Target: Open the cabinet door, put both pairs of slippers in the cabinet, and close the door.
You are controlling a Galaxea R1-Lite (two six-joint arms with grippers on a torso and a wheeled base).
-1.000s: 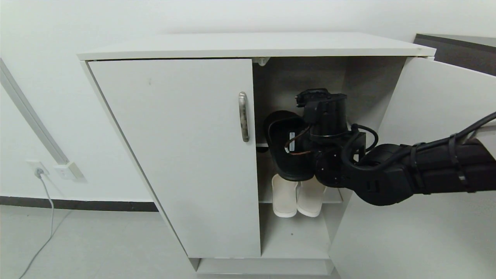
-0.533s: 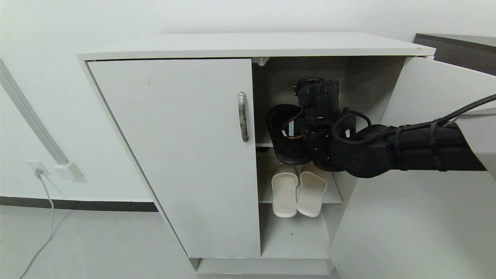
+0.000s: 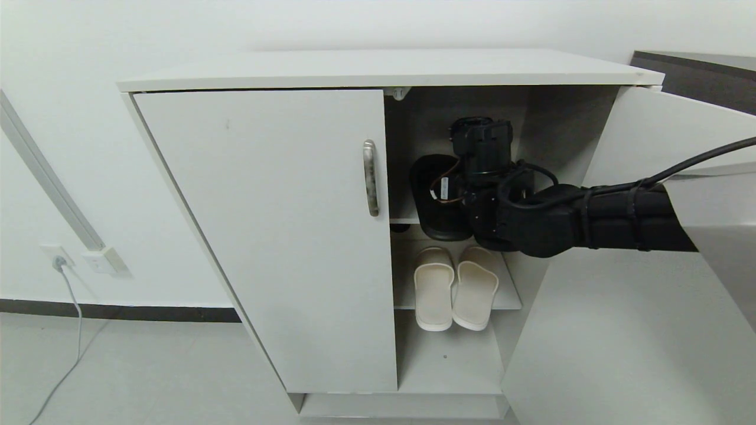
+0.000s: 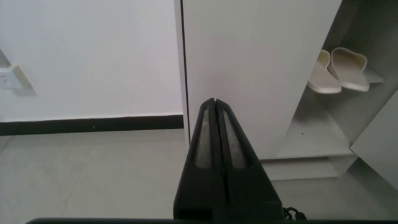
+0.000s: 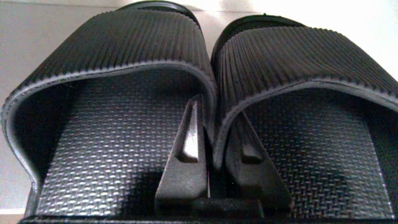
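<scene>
The white cabinet (image 3: 378, 68) has its left door (image 3: 266, 236) closed and its right door (image 3: 649, 307) swung open. My right arm is inside the open half at the upper shelf (image 3: 400, 221). My right gripper (image 5: 216, 117) is shut on the pair of black slippers (image 3: 434, 200) (image 5: 124, 112), pinching their inner walls together. They are tilted with toes up, and I cannot tell if they touch the shelf. The white slippers (image 3: 452, 286) (image 4: 339, 68) lie side by side on the shelf below. My left gripper (image 4: 214, 109) is shut and holds nothing, low over the floor before the closed door.
The closed door's metal handle (image 3: 370, 177) sits just left of the opening. The open door flanks my right arm. A wall socket (image 3: 56, 258) with a cable trailing to the floor is at the lower left. A bare bottom shelf (image 3: 449, 366) lies under the white slippers.
My right arm has pushed deeper into the cabinet with the black slippers, which now sit farther in. The white slippers below are uncovered.
</scene>
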